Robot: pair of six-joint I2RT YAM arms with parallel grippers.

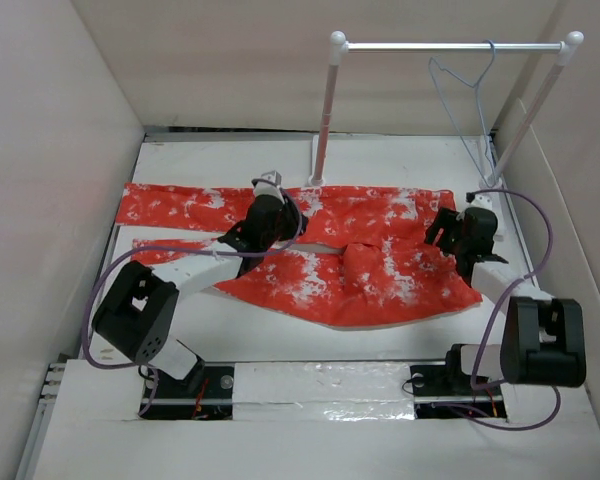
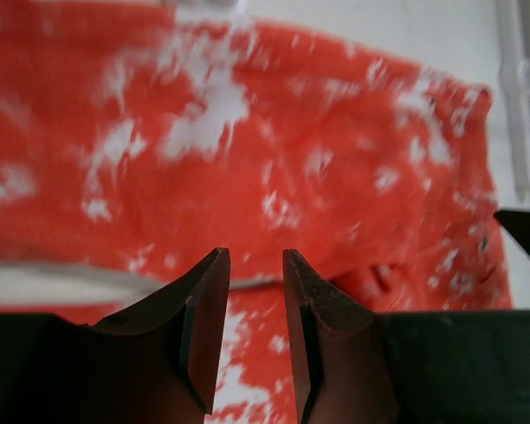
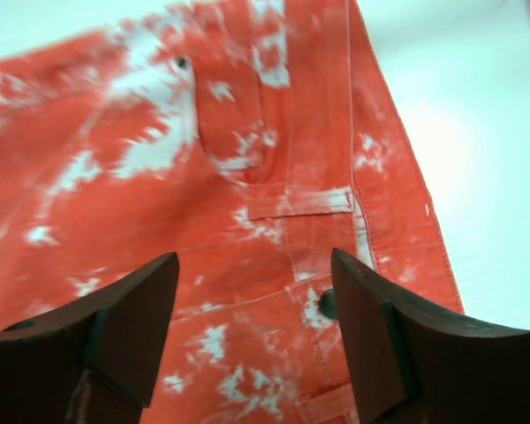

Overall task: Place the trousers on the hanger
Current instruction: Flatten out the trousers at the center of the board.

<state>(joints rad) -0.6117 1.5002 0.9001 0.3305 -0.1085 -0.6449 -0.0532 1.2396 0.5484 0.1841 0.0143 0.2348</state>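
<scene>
White table (image 1: 280,340); trousers (image 1: 380,270) spread flat for pickup; hanger (image 1: 458,120) hung at far-right corner; left gripper (image 2: 254,256) barely parted, empty; right gripper (image 3: 254,254) spread over waistband (image 3: 318,132), likely to pinch.

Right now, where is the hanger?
In the top view, the hanger hangs from the rail's crossbar at the far right, beyond the waist end of the trousers.

Black blocky joints (image 1: 135,315), white links (image 1: 202,271), lilac cables (image 1: 549,238) at 3 and 9 o'clock; dark wedge fingers (image 2: 203,309) on left gripper (image 2: 254,256).
</scene>
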